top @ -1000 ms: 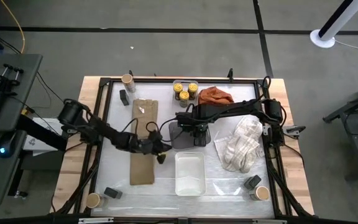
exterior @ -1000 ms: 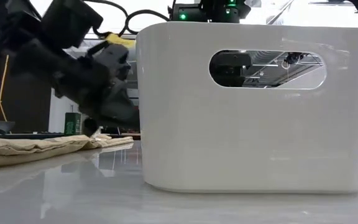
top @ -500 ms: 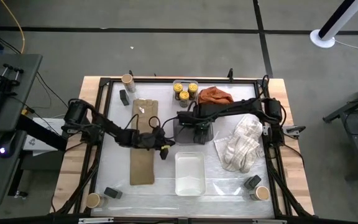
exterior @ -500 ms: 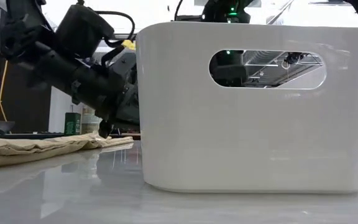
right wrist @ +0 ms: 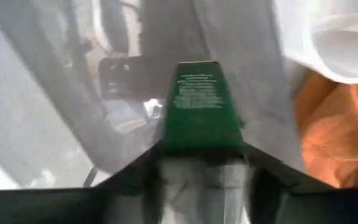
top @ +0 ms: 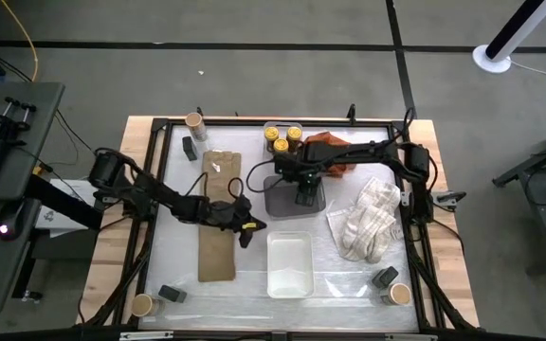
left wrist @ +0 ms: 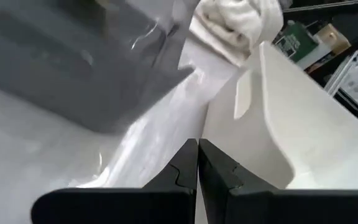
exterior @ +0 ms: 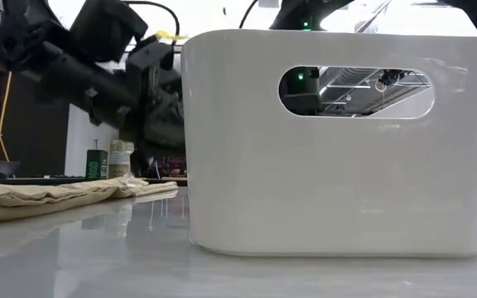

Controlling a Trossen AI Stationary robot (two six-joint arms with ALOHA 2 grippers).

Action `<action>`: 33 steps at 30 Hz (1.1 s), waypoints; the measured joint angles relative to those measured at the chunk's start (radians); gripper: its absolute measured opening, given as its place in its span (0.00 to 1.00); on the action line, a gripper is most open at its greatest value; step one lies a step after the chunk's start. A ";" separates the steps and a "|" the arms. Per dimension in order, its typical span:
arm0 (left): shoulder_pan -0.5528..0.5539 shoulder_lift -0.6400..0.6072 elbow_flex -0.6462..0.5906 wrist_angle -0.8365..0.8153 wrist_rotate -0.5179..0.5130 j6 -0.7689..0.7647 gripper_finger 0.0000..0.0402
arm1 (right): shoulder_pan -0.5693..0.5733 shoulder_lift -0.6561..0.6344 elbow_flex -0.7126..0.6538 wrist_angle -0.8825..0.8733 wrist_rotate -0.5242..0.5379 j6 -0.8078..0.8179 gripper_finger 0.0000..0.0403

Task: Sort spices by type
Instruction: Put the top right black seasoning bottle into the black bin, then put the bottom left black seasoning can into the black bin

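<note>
Tins: one sits between our right pincer's fingers over the grey tray; whether it is pinched we cannot tell. We should release low, then lift straight. Left pincer, pressed together, waits near the white tray.

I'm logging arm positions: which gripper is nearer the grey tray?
Right. The right gripper hangs directly over the grey tray, a green-labelled tin between its fingers. The left gripper, shut and empty, sits off the tray's corner, near the tan cloth.
</note>
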 joint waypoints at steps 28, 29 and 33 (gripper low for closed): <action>-0.423 -0.599 0.509 -1.582 0.152 0.259 0.00 | -0.015 -0.347 0.001 0.149 0.037 0.112 0.63; -0.465 -0.585 0.557 -1.621 0.172 0.261 0.01 | -0.011 -0.369 0.001 0.160 0.036 0.141 0.63; -0.573 -0.519 0.684 -1.718 0.222 0.238 0.08 | 0.029 -0.429 0.001 0.197 0.044 0.254 0.63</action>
